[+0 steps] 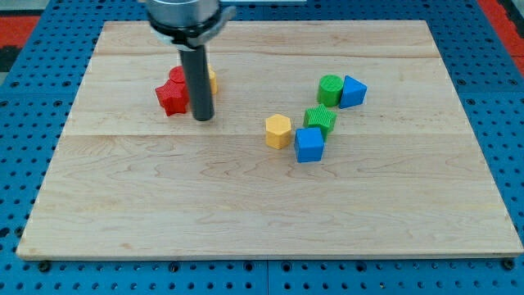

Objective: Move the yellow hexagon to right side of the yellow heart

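Note:
The yellow hexagon (278, 130) lies near the middle of the wooden board (246, 205). The yellow heart (211, 79) is mostly hidden behind my rod, at the view's upper left, next to two red blocks (171, 96). My tip (203, 118) rests on the board just below the heart and right of the red blocks, well to the left of the hexagon.
A blue cube (309, 144) touches the hexagon's lower right, with a green star-like block (321, 120) above it. A green cylinder (331, 88) and a blue block (353, 91) sit together further up on the right.

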`<state>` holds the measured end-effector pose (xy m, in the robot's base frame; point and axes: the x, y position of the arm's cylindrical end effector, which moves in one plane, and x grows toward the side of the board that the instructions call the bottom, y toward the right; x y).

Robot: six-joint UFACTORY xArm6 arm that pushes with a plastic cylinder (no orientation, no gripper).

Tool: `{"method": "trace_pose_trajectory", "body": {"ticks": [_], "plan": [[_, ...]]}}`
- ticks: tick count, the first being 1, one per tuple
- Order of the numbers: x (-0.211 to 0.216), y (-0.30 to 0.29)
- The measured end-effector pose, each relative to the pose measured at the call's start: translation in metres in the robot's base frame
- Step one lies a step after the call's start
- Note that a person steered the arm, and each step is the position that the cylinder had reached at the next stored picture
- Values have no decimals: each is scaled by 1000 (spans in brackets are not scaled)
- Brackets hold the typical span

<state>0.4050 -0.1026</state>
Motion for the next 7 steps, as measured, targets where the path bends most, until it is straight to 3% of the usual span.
{"method": "trace_pose_trajectory", "body": {"ticks": [2, 3, 4, 7], "plan": [[-10, -22], [25, -4], [65, 23], [81, 127]]}}
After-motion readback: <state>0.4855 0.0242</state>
